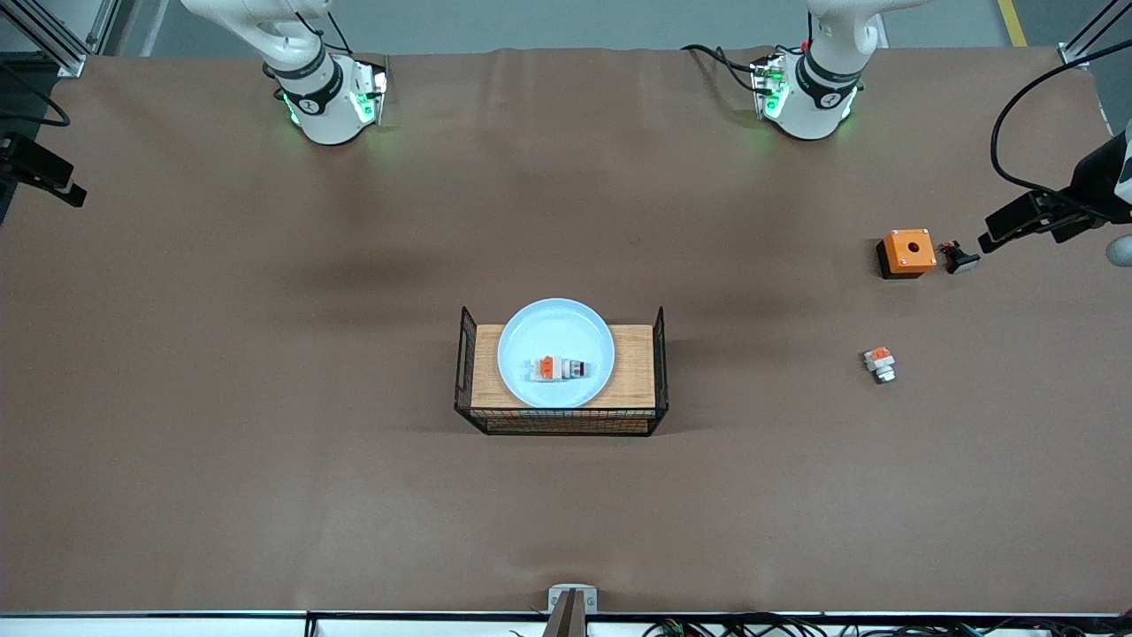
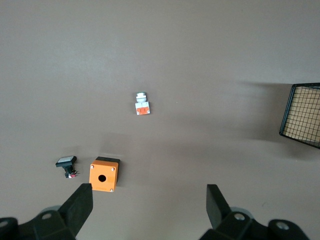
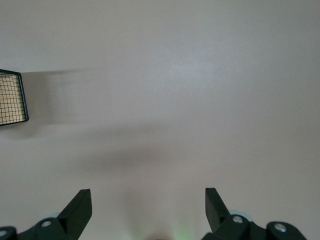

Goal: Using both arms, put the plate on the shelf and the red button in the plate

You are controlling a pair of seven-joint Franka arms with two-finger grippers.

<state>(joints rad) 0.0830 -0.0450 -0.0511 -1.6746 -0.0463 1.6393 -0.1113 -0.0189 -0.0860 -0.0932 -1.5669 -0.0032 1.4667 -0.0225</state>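
Plate (image 1: 555,329) rests on the wooden board of a black wire rack (image 1: 463,354) in the middle of the bench (image 1: 265,425); the red button (image 1: 559,368) lies on its side in the plate, toward the edge that is nearer to the front camera. Toward the left arm's end of the bench, well apart from the rack, stands an orange box with a hole (image 1: 907,251); just beside that box lies a small black part with a pale cap (image 1: 959,257); a white-and-orange unit (image 1: 880,363) lies nearer to the front camera than the box. The left pincer (image 2: 149,202) hangs over the bare bench near the orange box, its jaws wide apart and holding nothing; the right pincer (image 3: 148,206) hangs over bare bench toward the right arm's end of the rack, also spread wide with nothing between its fingers.
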